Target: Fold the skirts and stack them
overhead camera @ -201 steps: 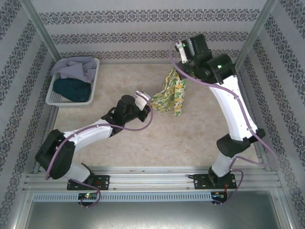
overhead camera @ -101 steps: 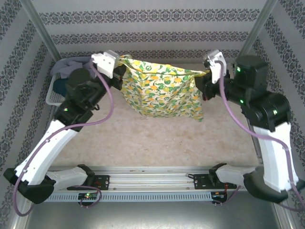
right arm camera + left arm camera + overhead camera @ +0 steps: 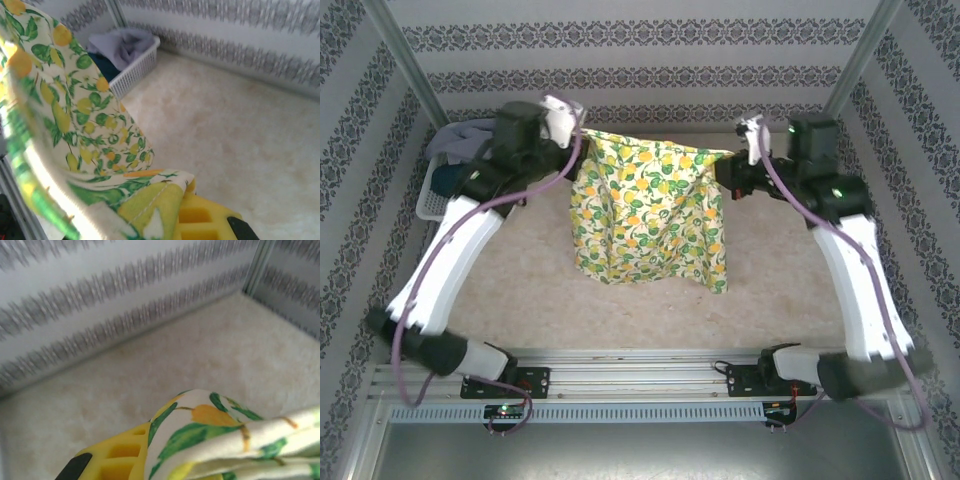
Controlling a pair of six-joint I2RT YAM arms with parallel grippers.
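Nothing legible anywhere; fruit print on the yellow skirt [image 3: 645, 215], ornamental bands on the walls [image 3: 640, 80], no letters, numbers or signs.

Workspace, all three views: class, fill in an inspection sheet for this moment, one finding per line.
Surface: beige table, bare in the middle and on the right.
Job's things: yellow skirt held up spread between the arms, its hem hanging toward the table; grey-lavender skirt and dark blue skirt unfolded in the basket.
Clutter: white basket in the far-left corner.
Grippers: left gripper and right gripper each shut on a top corner of the yellow skirt.
Cables: purple cable looping loosely along each arm.
Surroundings: patterned walls; metal rail at the near edge.
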